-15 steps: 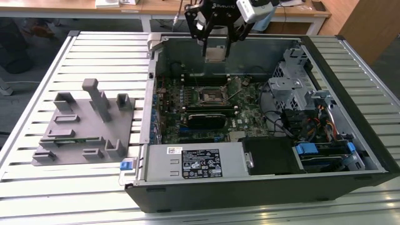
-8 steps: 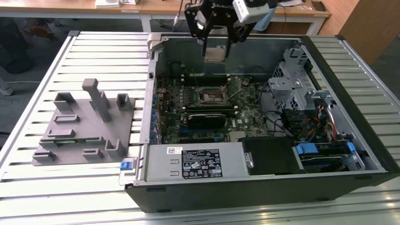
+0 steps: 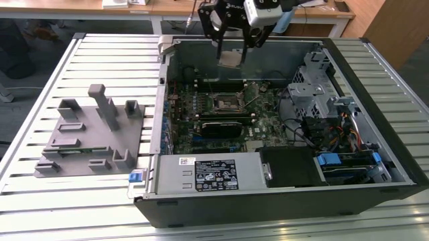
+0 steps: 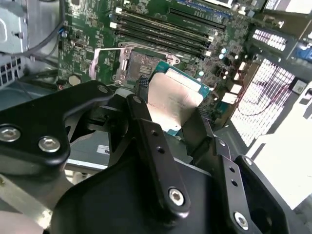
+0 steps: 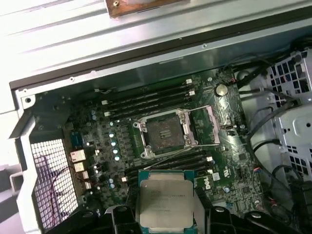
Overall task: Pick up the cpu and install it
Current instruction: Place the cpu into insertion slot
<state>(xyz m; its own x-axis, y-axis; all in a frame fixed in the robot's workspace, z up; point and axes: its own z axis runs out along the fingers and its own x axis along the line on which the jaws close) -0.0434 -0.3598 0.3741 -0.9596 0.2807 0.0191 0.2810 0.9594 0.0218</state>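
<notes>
Above the far side of the open computer case (image 3: pixel 268 203), the gripper (image 3: pixel 231 53) hangs clenched on the cpu (image 3: pixel 230 60), its black fingers (image 4: pixel 146 127) pinching two opposite edges of the chip so that the pale metal top shows between them in both wrist views. The cpu is in the air, clear of the green motherboard (image 3: pixel 262 120) on the case floor. On that board, the socket (image 5: pixel 165 132) sits bare with its metal frame swung open to one side, and long memory slots run along either flank of it. Elsewhere inside the case are a grey power supply (image 3: pixel 208 173) with a white label at the near wall and a perforated metal drive cage (image 3: pixel 315 90) toward the exterior view's right. The case lies on its side on a pale slatted metal table (image 3: pixel 100 55). To the exterior view's left of the case, apart from it on the same slats, stands a grey plastic fixture (image 3: pixel 94 135) with upright posts and blocks. Beyond the case's far wall, light wooden desks (image 3: pixel 161 7) line the room, and a wooden panel (image 3: pixel 395 25) stands off the case's far corner on the exterior view's right.
</notes>
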